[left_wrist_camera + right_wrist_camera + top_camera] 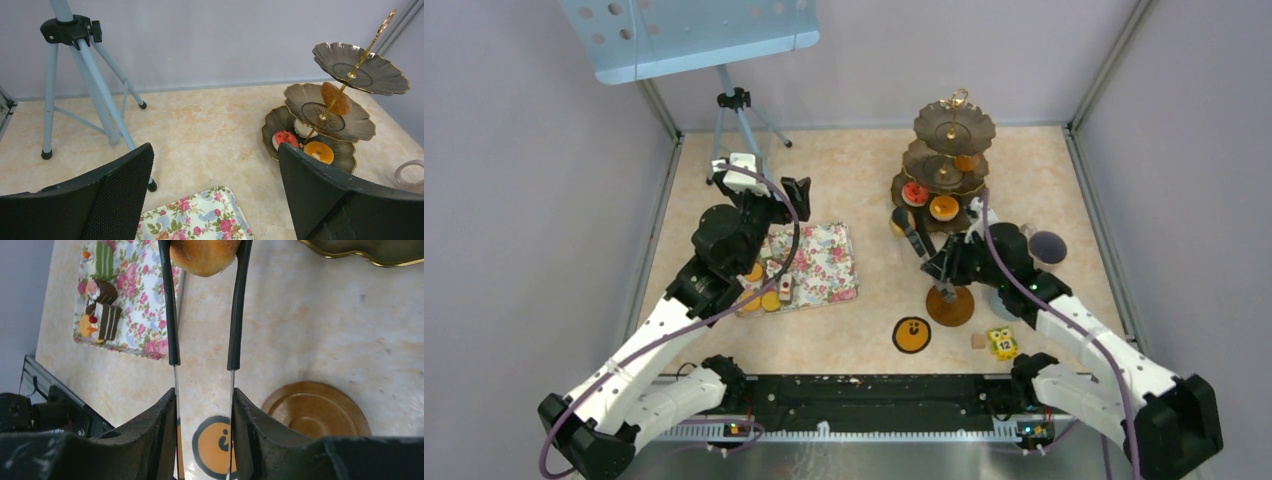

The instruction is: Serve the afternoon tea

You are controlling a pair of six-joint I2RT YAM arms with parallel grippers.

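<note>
One stand (954, 128), one saucer (950, 306), one tongs (169, 300)

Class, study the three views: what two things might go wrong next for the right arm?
The bun sits only between the tips of the tongs that the right pincer squeezes; it may slip out short of the stand. The long tongs may also knock the red pastry off the bottom tier.

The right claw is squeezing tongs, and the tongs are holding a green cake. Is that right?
Almost. The right claw is squeezing the tongs, but they hold a golden-brown bun, not a green cake. The right wrist view shows it pinched between the tong tips.
</note>
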